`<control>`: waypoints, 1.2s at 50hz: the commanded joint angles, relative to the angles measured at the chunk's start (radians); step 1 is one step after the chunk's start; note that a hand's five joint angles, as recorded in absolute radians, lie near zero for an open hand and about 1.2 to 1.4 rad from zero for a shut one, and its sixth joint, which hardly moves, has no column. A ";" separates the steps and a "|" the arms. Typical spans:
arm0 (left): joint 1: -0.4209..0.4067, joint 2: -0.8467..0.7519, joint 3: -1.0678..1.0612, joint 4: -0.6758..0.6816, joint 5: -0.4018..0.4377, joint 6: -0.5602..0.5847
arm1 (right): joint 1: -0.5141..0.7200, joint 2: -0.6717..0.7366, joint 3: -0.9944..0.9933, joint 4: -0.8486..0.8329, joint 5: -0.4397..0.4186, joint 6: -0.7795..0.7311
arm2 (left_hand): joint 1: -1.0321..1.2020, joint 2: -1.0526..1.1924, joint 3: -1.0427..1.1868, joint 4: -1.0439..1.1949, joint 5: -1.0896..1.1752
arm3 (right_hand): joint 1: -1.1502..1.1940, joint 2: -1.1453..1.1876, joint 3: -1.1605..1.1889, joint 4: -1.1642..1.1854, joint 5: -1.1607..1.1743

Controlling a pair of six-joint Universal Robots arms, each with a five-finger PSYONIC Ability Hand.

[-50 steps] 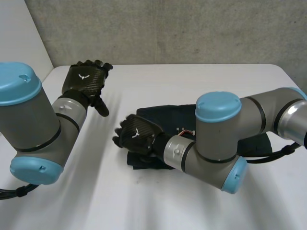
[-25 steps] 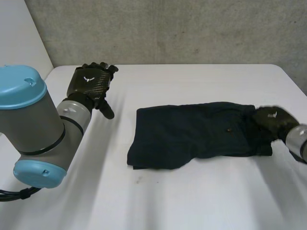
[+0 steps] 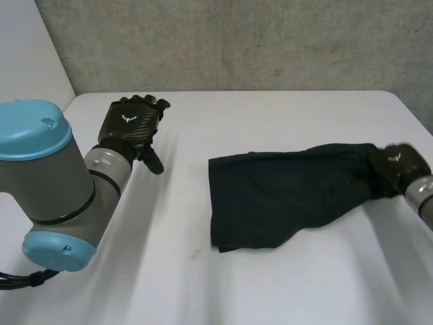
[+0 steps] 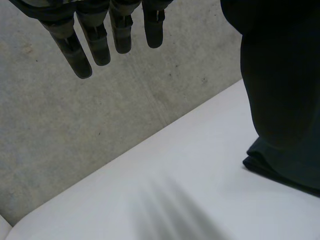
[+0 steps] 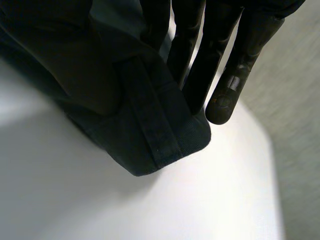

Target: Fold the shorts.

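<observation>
Right hand apparently pinches the shorts; wrist view shows fingers on the hem; left hand spread.

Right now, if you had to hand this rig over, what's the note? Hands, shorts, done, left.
Left hand: open, raised over the far left of the table, touching nothing.
Right hand: shut on the shorts, pinching the hem at their right end.
The shorts stretch across the table, with the right end lifted toward that hand.
Done: right end gripped.
Left: folded in half lengthwise, but not yet across; probably lay them flat, then fold over.
</observation>
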 commanded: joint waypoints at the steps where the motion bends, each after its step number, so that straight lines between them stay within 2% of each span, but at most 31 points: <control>1: 0.002 0.015 -0.003 -0.002 -0.001 0.000 | 0.209 -0.071 -0.111 0.024 0.010 -0.203 | -0.016 -0.030 -0.040 -0.030 -0.047 | 0.568 0.240 0.227 0.205 0.287; 6: 0.002 0.021 -0.009 -0.002 -0.001 0.000 | 0.402 -0.066 -0.148 0.030 -0.013 -0.396 | -0.016 -0.030 -0.040 -0.030 -0.047 | 0.568 0.240 0.227 0.205 0.287; 7: 0.004 0.023 -0.012 0.000 -0.001 -0.002 | 0.473 -0.055 -0.144 0.033 -0.041 -0.466 | -0.016 -0.030 -0.040 -0.030 -0.047 | 0.568 0.240 0.227 0.205 0.287; 11: 0.004 0.023 -0.016 -0.002 -0.001 0.000 | 0.614 -0.005 -0.099 0.065 -0.124 -0.597 | -0.016 -0.030 -0.040 -0.030 -0.047 | 0.568 0.240 0.227 0.205 0.287; 15: 0.002 0.023 -0.016 0.000 -0.001 0.000 | 0.645 0.037 -0.047 0.108 -0.164 -0.628 | -0.016 -0.030 -0.040 -0.030 -0.047 | 0.549 0.221 0.208 0.186 0.267; 19: 0.001 0.021 -0.009 0.000 -0.001 0.000 | 0.641 0.021 -0.016 0.115 -0.185 -0.595 | -0.016 -0.030 -0.040 -0.030 -0.047 | -0.464 -0.792 -0.805 -0.828 -0.746; 20: -0.001 0.020 0.000 0.000 -0.001 0.000 | 0.641 0.014 -0.013 0.111 -0.188 -0.575 | -0.016 -0.030 -0.040 -0.030 -0.047 | -0.490 -0.818 -0.831 -0.853 -0.772; 22: -0.001 0.020 0.010 0.000 -0.001 0.000 | 0.631 -0.008 -0.012 0.110 -0.204 -0.515 | -0.016 -0.030 -0.040 -0.030 -0.047 | -0.525 -0.854 -0.867 -0.889 -0.807; 24: -0.003 0.014 0.039 0.000 -0.003 0.000 | 0.584 -0.070 -0.013 0.102 -0.234 -0.342 | -0.016 -0.030 -0.040 -0.030 -0.047 | -0.643 -0.971 -0.984 -1.006 -0.924; 26: -0.010 0.008 0.068 0.000 -0.004 0.000 | 0.549 -0.121 -0.022 0.092 -0.242 -0.184 | -0.016 -0.030 -0.040 -0.030 -0.047 | -0.653 -0.982 -0.995 -1.017 -0.935; 27: -0.015 0.005 0.082 0.000 -0.006 0.000 | 0.521 -0.167 -0.032 0.078 -0.241 -0.007 | -0.016 -0.030 -0.040 -0.030 -0.047 | -0.653 -0.982 -0.995 -1.017 -0.935; 30: -0.048 -0.037 0.138 0.000 -0.006 0.002 | 0.487 -0.207 -0.059 0.062 -0.230 0.236 | -0.016 -0.030 -0.040 -0.030 -0.047 | -0.653 -0.982 -0.995 -1.017 -0.935; 31: -0.061 -0.052 0.155 -0.002 -0.007 0.002 | 0.467 -0.216 -0.090 0.070 -0.231 0.380 | -0.016 -0.030 -0.040 -0.030 -0.047 | -0.653 -0.982 -0.995 -1.017 -0.935; 35: -0.131 -0.129 0.247 -0.009 -0.010 0.000 | 0.397 -0.216 -0.160 0.113 -0.225 0.626 | -0.015 -0.029 -0.039 -0.029 -0.046 | -0.653 -0.982 -0.995 -1.017 -0.935; 37: -0.167 -0.184 0.301 -0.011 -0.010 -0.002 | 0.368 -0.209 -0.186 0.156 -0.219 0.666 | -0.013 -0.026 -0.036 -0.026 -0.043 | -0.653 -0.982 -0.995 -1.017 -0.935; 42: -0.240 -0.314 0.437 -0.041 -0.009 -0.017 | 0.326 -0.083 -0.326 0.300 -0.146 0.657 | -0.007 -0.020 -0.030 -0.020 -0.038 | -0.653 -0.982 -0.995 -1.017 -0.935; 44: -0.257 -0.391 0.513 -0.090 -0.013 -0.018 | 0.329 0.004 -0.413 0.381 -0.093 0.630 | -0.004 -0.017 -0.028 -0.018 -0.035 | -0.653 -0.982 -0.995 -1.017 -0.935; 47: -0.269 -0.501 0.630 -0.182 -0.038 -0.021 | 0.332 0.110 -0.508 0.461 -0.061 0.570 | 0.005 -0.008 -0.019 -0.009 -0.026 | -0.653 -0.982 -0.995 -1.017 -0.935; 53: -0.272 -0.633 0.781 -0.357 -0.158 -0.032 | 0.331 0.247 -0.593 0.512 -0.073 0.447 | 0.008 -0.005 -0.016 -0.006 -0.023 | -0.653 -0.982 -0.995 -1.017 -0.935; 60: -0.263 -0.695 0.783 -0.463 -0.168 -0.031 | 0.332 0.339 -0.611 0.515 -0.055 0.297 | 0.011 -0.002 -0.013 -0.003 -0.020 | -0.653 -0.982 -0.995 -1.017 -0.935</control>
